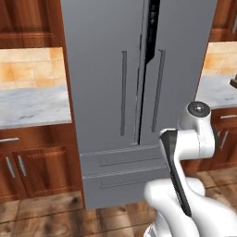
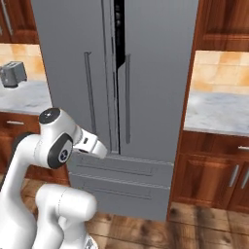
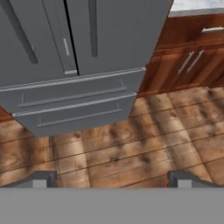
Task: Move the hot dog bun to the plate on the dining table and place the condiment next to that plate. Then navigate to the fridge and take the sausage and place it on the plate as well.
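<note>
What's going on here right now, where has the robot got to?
The robot is parked in front of the fridge, whose two upper doors stand slightly ajar, with a dark gap between them near the top. The two drawers at its base are shut. The pincer is open and holds nothing; it points down at the wood floor just before the fridge. No sausage is in sight yet, so that step is still to do.

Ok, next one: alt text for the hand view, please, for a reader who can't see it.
The open gripper looks down at the base of the grey fridge, its two wide drawers stacked below the closed-looking doors. Wooden floor spreads in front, with wood cabinets to the fridge's right.
</note>
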Robot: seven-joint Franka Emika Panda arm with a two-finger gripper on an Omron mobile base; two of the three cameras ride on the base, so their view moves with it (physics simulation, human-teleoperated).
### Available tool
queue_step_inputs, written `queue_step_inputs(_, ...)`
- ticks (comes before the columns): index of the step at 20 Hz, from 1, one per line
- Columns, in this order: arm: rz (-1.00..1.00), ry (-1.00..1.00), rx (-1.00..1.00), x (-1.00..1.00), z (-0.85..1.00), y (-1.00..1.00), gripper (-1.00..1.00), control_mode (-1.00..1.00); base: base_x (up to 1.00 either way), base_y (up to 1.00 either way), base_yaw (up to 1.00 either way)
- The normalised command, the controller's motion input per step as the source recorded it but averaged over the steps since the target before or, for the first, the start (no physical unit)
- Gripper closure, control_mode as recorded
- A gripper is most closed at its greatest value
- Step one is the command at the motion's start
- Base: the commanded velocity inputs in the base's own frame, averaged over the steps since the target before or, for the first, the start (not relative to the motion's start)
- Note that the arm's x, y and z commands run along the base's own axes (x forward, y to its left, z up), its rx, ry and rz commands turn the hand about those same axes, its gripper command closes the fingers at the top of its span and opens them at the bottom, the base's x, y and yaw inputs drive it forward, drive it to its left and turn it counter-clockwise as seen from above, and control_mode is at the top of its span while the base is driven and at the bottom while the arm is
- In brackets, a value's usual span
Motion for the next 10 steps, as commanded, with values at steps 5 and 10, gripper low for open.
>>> queue_step_inputs(5,0.00,0.00,0.00,0.00,0.00,0.00,-1.00,1.00,0.48,-0.08,0.00)
queue_step_inputs(10,0.00,0.00,0.00,0.00,0.00,0.00,-1.00,1.00,0.44,-0.11,0.00)
